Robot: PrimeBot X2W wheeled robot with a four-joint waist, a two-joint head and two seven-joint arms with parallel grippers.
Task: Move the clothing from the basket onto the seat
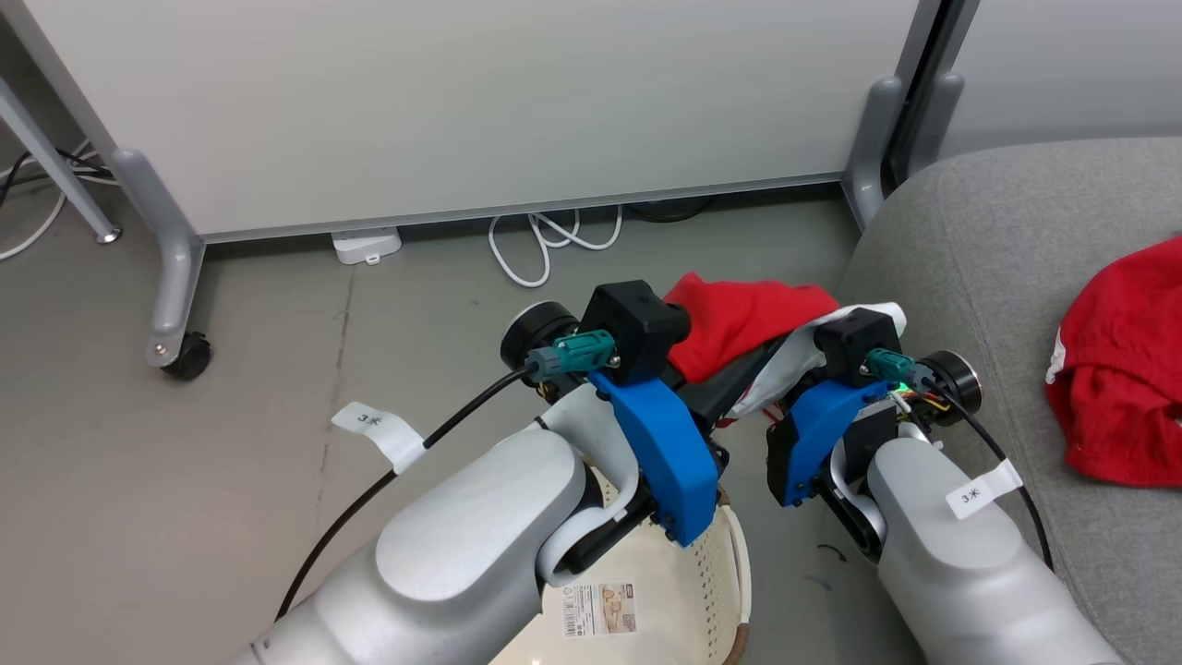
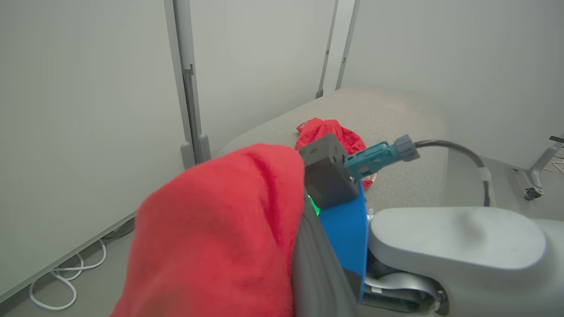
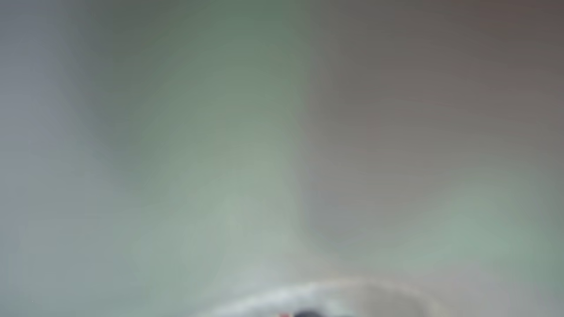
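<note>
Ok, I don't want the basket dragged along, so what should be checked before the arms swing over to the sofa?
1. The left gripper is shut on the lifted red garment: ok.
2. The right gripper is shut: ok. Whether it has fabric: cannot tell, as the right wrist view is blurred.
3. The garment's lower edge hangs free of the laundry basket: cannot tell, the arms hide it.
4. Bare room on the sofa beside the other red garment: ok.
</note>
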